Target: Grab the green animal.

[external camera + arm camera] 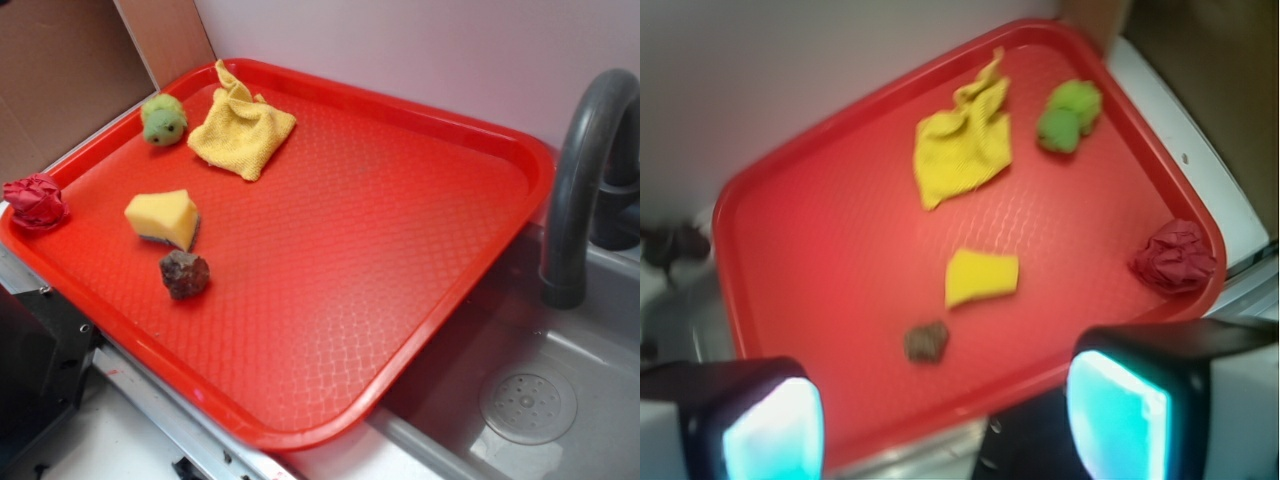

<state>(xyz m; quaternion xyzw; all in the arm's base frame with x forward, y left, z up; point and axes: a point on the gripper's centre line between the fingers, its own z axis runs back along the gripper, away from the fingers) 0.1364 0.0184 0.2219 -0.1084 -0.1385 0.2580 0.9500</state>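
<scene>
The green animal (163, 119) (1070, 115), a small fuzzy light-green plush, sits in the far left corner of the red tray (400, 300) (790, 260), next to the yellow cloth (241, 128) (962, 145). In the wrist view my gripper (945, 425) hangs high above the tray's near edge, far from the green animal. Its two cyan pads (775, 430) stand wide apart with nothing between them. The gripper does not show in the exterior view.
A yellow sponge wedge (163, 217) (982, 276) and a brown rock (185, 274) (927, 341) lie on the tray's left half. A crumpled red ball (36, 200) (1176, 257) rests on the left rim. A grey sink (540, 390) with a dark faucet (580, 170) lies right. Cardboard (70, 70) stands behind.
</scene>
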